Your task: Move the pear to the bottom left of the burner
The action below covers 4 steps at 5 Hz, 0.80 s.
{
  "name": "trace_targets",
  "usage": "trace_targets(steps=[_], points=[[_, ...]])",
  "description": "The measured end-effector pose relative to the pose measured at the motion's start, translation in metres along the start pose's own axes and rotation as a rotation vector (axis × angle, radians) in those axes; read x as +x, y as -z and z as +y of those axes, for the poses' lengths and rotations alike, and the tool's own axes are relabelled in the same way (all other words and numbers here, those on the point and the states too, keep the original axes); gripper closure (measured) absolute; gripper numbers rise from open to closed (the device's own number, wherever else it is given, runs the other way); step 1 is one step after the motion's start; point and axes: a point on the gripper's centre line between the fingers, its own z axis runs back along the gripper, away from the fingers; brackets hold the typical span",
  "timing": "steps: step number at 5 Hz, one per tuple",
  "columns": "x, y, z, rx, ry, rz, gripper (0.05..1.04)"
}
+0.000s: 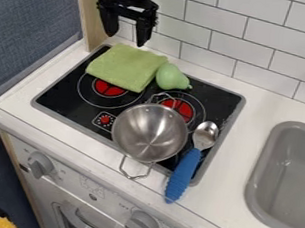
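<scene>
We see the pear (171, 77) near the cooktop's (225, 100) back edge, against the green cloth (125, 66). The steel pot (149, 134) sits toward the front edge, beside the spoon (190, 162). Our gripper (126, 39) hangs wide near the back left corner.

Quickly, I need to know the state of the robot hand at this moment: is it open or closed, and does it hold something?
Hand: open, its two fingers apart, holding nothing.
</scene>
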Motion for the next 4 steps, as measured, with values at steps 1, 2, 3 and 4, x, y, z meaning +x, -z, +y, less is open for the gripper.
trace_targets(steps=[1, 2, 3, 4], points=[[-0.005, 0.016, -0.002, -0.014, 0.008, 0.041, 0.082], [0.0, 0.017, -0.03, -0.057, 0.149, 0.031, 0.083], [0.006, 0.024, -0.062, -0.056, 0.28, 0.043, 0.082], [0.01, 0.027, -0.077, -0.052, 0.365, 0.053, 0.082]])
